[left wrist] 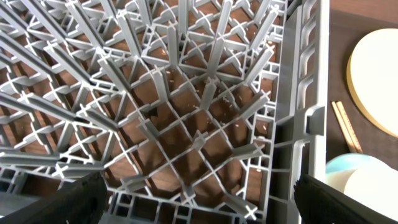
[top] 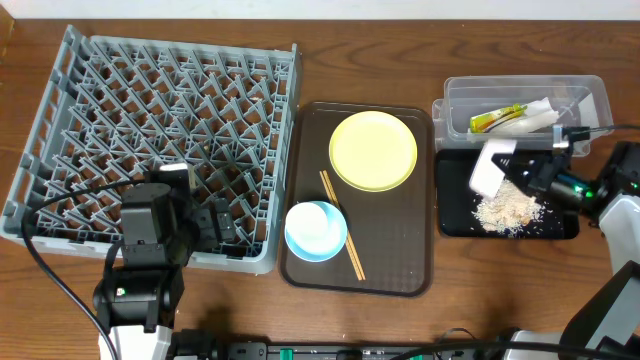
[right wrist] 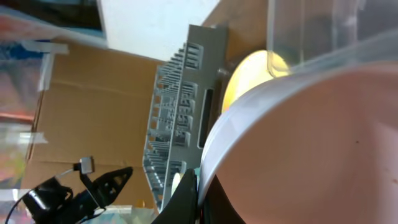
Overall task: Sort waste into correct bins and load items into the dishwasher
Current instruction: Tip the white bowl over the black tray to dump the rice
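rack: grey matt plastic | tub: clear glossy plastic | white bowl: smooth | chopsticks: bare wood | crumbs: grainy | table: brown wood grain

left arm: black, white base | right arm: green led

Legible text, labels, brands, numbers, signs: none.

Entry 1: yellow-green printed wrapper, lying in the clear tub — print visible as colour only, too small to read from overhead.

Entry 2: cardboard in the right wrist view — blurred, no marking can be made out.
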Controlling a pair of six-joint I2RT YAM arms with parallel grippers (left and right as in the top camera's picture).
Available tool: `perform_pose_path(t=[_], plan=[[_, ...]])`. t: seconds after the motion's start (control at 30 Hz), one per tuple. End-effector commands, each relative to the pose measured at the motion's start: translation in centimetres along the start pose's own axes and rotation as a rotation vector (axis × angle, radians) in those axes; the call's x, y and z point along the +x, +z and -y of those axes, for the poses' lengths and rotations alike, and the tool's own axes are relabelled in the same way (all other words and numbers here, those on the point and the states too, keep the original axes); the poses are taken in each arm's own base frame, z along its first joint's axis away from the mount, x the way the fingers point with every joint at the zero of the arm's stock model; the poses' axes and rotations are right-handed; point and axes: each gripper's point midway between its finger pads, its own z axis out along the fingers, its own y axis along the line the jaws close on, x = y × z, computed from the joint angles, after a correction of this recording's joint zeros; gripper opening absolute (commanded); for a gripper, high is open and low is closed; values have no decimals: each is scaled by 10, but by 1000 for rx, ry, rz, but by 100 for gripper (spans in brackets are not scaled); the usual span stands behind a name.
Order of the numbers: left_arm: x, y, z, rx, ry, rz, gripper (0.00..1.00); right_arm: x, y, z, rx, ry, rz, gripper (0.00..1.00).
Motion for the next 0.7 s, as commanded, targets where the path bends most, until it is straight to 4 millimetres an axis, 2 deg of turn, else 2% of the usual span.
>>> perform_pose_path(t=[0.0,0.03,0.13,0.2,0.27,0.3,0.37,0.4,0.47,0.53,0.57,0.67], plan=[[-7,-5,2,3,10,16,99,-8,-10,15,95,209,50,1],[-7,-5,2,2,10,17,99,-9,-11,13,80,236,53,1],[-7,-5,2,2,10,17,99,-12,-15,-45,-242,-56,14,1],[-7,-5,2,2,10,17,99,-14,-15,-36,-195,10,23,1],[-7,-5,2,2,10,17,99,-15,-14,-9,-54,212,46,1],[-7,-5,2,2,9,17,99,-14,-14,-10,-60,230,43,1],[-6,-5,1,2,10,14,99,-15,-16,-37,-204,27,21,1],[-6,-5,1,2,10,13,99,-14,-16,-39,-213,11,19,1],[-6,-5,1,2,10,13,99,-14,-14,-22,-119,146,30,1],[-6,-5,1,2,10,13,99,-14,-12,-26,-141,73,25,1],[-6,-5,1,2,10,13,99,-11,-10,-22,-118,90,21,1],[-6,-5,1,2,10,13,99,-1,-2,13,92,132,13,1]])
